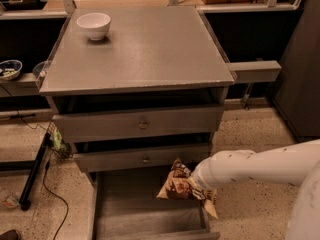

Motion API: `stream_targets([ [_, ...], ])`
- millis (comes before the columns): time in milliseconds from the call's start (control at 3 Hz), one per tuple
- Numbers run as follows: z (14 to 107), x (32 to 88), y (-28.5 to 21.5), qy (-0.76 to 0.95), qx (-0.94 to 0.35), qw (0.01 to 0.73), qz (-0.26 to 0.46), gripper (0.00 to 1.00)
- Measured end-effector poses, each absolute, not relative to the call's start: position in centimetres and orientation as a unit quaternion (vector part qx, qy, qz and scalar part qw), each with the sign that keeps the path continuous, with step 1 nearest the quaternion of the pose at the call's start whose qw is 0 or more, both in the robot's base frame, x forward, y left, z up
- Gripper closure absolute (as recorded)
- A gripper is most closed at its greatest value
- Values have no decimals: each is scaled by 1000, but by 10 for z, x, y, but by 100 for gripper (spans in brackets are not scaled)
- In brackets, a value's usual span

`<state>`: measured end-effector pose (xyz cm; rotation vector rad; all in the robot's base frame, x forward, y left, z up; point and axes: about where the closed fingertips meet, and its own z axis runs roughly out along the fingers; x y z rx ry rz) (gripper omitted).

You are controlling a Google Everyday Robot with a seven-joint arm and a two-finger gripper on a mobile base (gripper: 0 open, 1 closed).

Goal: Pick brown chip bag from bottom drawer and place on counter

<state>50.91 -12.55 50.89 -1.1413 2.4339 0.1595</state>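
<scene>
Brown chip bag (177, 184): dark brown with cream patches, crinkly, tilted, one corner up toward the middle drawer (145, 159) and one cream corner pointing down right. The lettering on it is too blurred to read. It sits low in the frame, right of centre, over the right side of the open bottom drawer (145, 219). Its lower right corner crosses the drawer's right wall and hangs past it over the speckled floor (250, 134).

My gripper (196, 191) is clamped on the bag's right half, low in the frame just right of centre. Only a few dark bits of it show. My white wrist covers most of it from above and the bag covers the rest. My arm (250, 166) comes in from the right edge, and a big white blob of it fills the lower right corner.

The bottom drawer's floor is plain grey, and its front edge is cut off by the bottom of the frame. I can't tell whether the bag touches the drawer wall or clears it.

The counter (145, 49) is a flat grey top in the upper middle. A white bowl (93, 25) stands at its upper left corner. The top drawer (140, 125) has a small knob. A side shelf (252, 71) sticks out at right. At the left edge are a patterned bowl (9, 69), partly cut off, and a black cable (47, 184) on the floor.
</scene>
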Motion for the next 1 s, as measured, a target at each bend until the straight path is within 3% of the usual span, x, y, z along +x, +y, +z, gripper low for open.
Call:
stream_targets([
  [1000,627,510,-133,861,-434,263,-16,100],
])
